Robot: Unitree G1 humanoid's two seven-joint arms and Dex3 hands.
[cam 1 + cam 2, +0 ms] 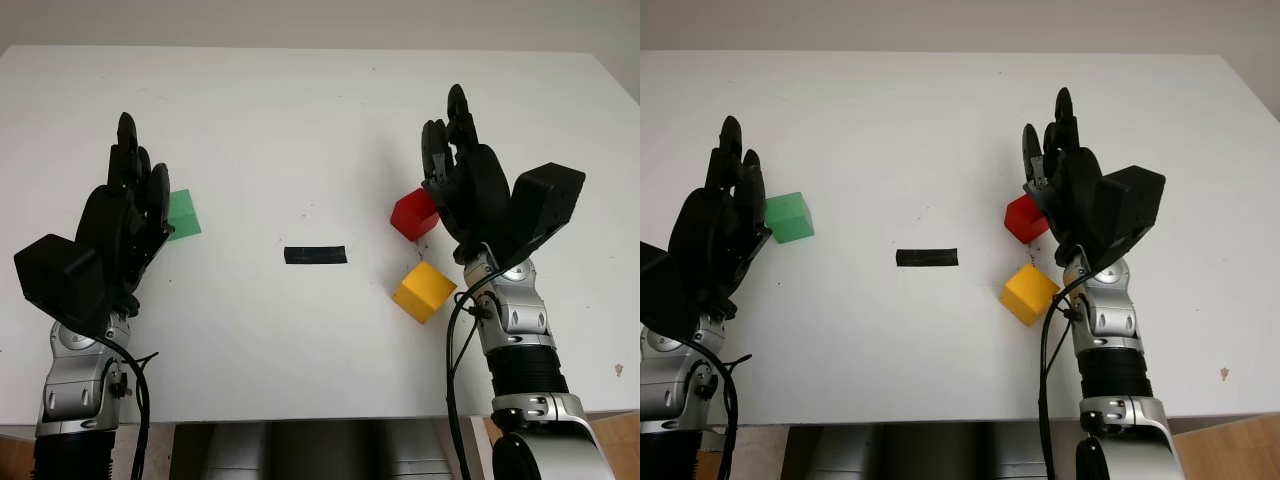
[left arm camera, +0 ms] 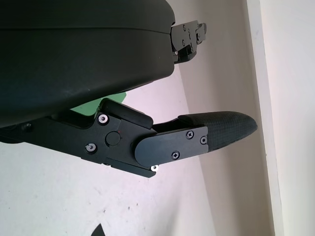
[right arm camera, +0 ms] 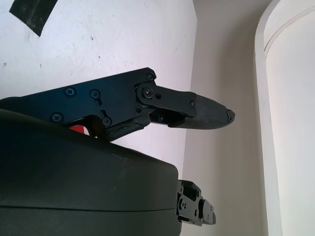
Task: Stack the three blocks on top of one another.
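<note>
Left eye view: left hand (image 1: 125, 215) is held level above the table at left centre, fingers (image 1: 127, 150) extended, holding nothing, just beside the green block (image 1: 183, 214). Right hand (image 1: 468, 185), likewise level and empty, is held beside the red block (image 1: 413, 213); the yellow block (image 1: 423, 291) is lying below it, corner-on. Right wrist view is adding black tape (image 3: 33, 14) on the worktop (image 1: 320, 120).

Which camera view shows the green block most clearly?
The right eye view: the green block sits there almost whole, beside the open left hand. In the left eye view that hand covers part of the block. The left wrist view gives a thin green strip behind the hand's shell. The right wrist view faces elsewhere.
</note>
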